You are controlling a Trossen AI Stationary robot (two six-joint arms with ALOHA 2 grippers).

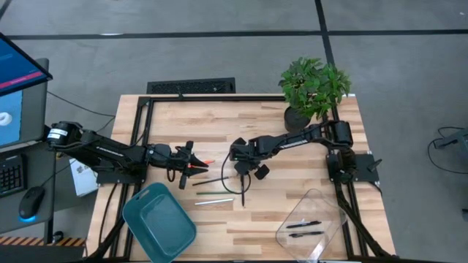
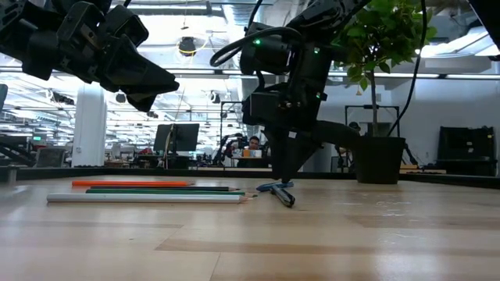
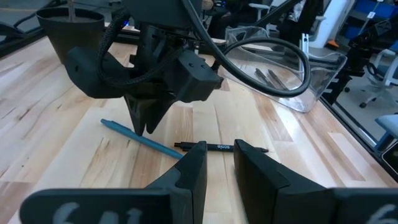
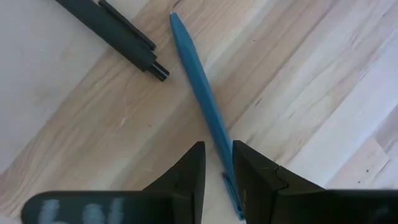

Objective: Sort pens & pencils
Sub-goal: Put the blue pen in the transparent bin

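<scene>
Fingers of the right gripper (image 4: 216,163) stand narrowly parted, straddling the blue pen (image 4: 202,99); whether the pads actually pinch it cannot be told, the contact being hidden between the fingertips. Pen lies flat on the table (image 1: 292,183), its clip end cut off behind one finger. A black pen (image 4: 112,31) lies just beside it, tips near, not touching; its far end runs out of the right wrist view. In the low view both pens are partly masked by the gripper tip and hard to separate

Left gripper (image 3: 219,163): fingers slightly apart, nothing between them, held above the table facing the two pens

Pencils near the table's middle: orange (image 2: 129,183), green (image 2: 156,189), pale (image 2: 144,198), lying roughly parallel, close together. A fourth dark one lies among them

Two more pens (image 1: 303,229) lie in the clear tray (image 1: 333,212) at the near right. Teal bin (image 1: 157,219) at the near left; its near edge is cut off

Potted plant (image 1: 314,84) at the far right corner
</scene>
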